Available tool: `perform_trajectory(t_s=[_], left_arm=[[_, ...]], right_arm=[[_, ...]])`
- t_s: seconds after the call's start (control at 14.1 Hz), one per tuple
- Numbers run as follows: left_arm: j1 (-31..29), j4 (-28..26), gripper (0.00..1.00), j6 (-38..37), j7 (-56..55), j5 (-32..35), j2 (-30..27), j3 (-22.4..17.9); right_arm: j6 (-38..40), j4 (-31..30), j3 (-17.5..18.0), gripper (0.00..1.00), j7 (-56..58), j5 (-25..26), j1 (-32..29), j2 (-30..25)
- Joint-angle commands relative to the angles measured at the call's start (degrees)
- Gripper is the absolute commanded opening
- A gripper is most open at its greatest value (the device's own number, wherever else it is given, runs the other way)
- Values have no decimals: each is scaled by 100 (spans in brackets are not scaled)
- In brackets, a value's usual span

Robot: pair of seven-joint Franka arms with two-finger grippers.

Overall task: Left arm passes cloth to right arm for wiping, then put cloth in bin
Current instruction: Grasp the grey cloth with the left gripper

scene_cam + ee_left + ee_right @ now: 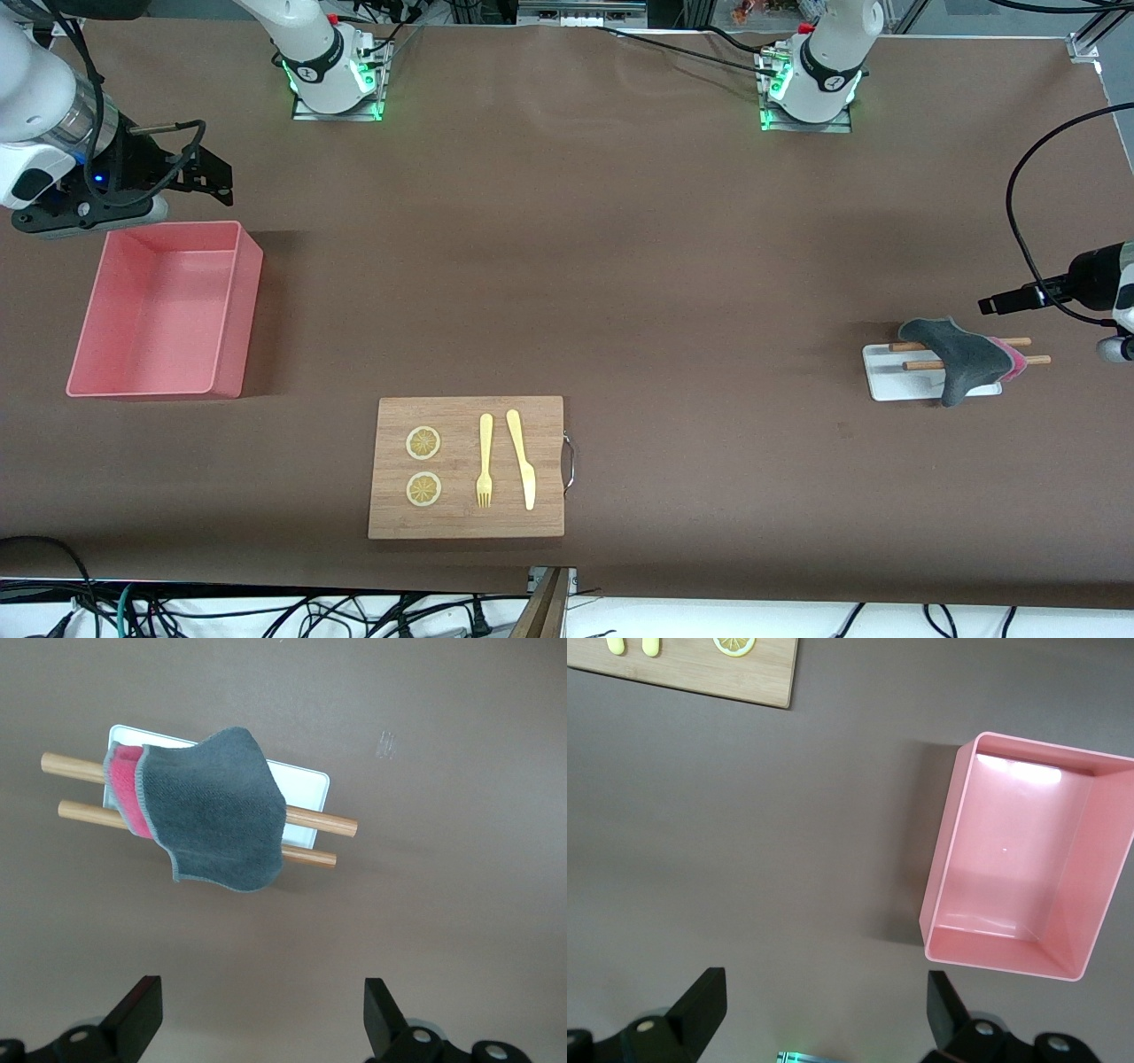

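Note:
The dark grey cloth [966,359] with a pink edge hangs over two wooden sticks on a small white tray [886,379] toward the left arm's end of the table. In the left wrist view the cloth [217,811] lies apart from my left gripper [261,1019], which is open and empty. In the front view the left gripper [994,304] hovers beside the cloth at the table's end. The pink bin [226,310] stands empty toward the right arm's end. My right gripper [217,173] is open and empty, above the table beside the bin's farther wall; it [824,1014] also shows in the right wrist view with the bin [941,868].
A wooden cutting board [467,514] with a metal handle lies near the front camera, mid-table. It carries two lemon slices [423,443], a yellow fork [485,461] and a yellow knife [523,461]. A corner of the board [700,673] shows in the right wrist view.

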State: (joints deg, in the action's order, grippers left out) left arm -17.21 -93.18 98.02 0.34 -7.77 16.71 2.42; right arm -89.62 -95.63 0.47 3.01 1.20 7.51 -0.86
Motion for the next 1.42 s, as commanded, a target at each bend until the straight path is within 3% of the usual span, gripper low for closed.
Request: perform_trajectory(t_s=[0.0,0.14,0.28,0.36,0.43,0.5,0.78,1.0,1.14,1.35], left_arm=[[-265,221,100,154,806,-321,349,57],[-230,423,95,690,1185,-77,516,48],[-274,503,75,762,1442,214,806,57],[-248,511,57,771,1451,215,903,57],[-187,572,55,780,1442,206,973,83],[-30,730,63,780,1433,215,1105,92],[-99,1451,59,762,1548,197,1765,48],[76,1426,58,736,1373,328,1643,74],[287,1391,56,762,1206,1099,1660,100],[560,1223,55,762,968,1366,1659,92]], right_arm=[[111,123,67,100,59,-102,-92,33],[111,123,67,100,59,-102,-92,25],[111,123,58,100,59,-102,-92,33],[111,123,67,100,59,-102,-92,33],[111,123,58,100,59,-102,-92,33],[111,123,58,100,59,-102,-92,33],[111,123,58,100,59,-102,-92,33],[111,123,58,100,59,-102,-92,33],[103,123,58,100,59,-102,-92,33],[59,123,58,100,86,-102,-92,33]])
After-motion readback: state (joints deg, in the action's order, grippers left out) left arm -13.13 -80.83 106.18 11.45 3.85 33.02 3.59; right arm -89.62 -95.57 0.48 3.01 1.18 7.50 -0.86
